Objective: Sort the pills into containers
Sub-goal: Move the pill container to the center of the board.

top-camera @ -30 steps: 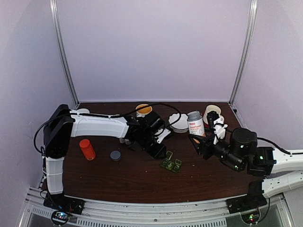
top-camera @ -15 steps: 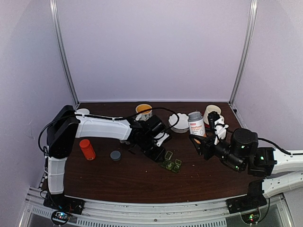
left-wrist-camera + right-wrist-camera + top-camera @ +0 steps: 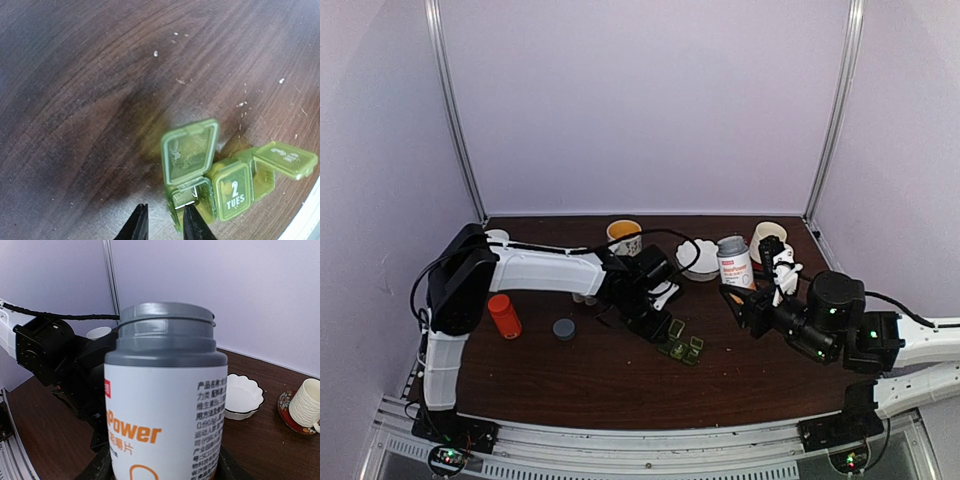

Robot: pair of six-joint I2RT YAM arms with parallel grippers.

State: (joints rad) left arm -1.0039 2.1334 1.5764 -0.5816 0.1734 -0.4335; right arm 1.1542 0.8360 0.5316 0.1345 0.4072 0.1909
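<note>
A small green pill box (image 3: 220, 192) with three compartments in a row sits on the dark wooden tabletop (image 3: 75, 100), near the middle and between the two arms. Its end compartment is open with its lid (image 3: 190, 152) standing up, the middle one marked "2 TUES" (image 3: 234, 192) is closed, and the far lid (image 3: 286, 159) is flipped out. The left gripper (image 3: 164, 222) hovers right at the open end compartment, its jaws a narrow gap apart with nothing visible between them. One finger overlaps the compartment's edge, while the gap sits just beside the box, over bare wood. Something pale glints inside, too unclear to call a pill. The right gripper (image 3: 740, 298) appears clasped around the base of a white bottle (image 3: 165, 405) with a grey cap, well apart from the box. To load this compartment cleanly, the left gripper probably needs to centre over the opening, stay clear of the raised lid, and avoid nudging the light box.
</note>
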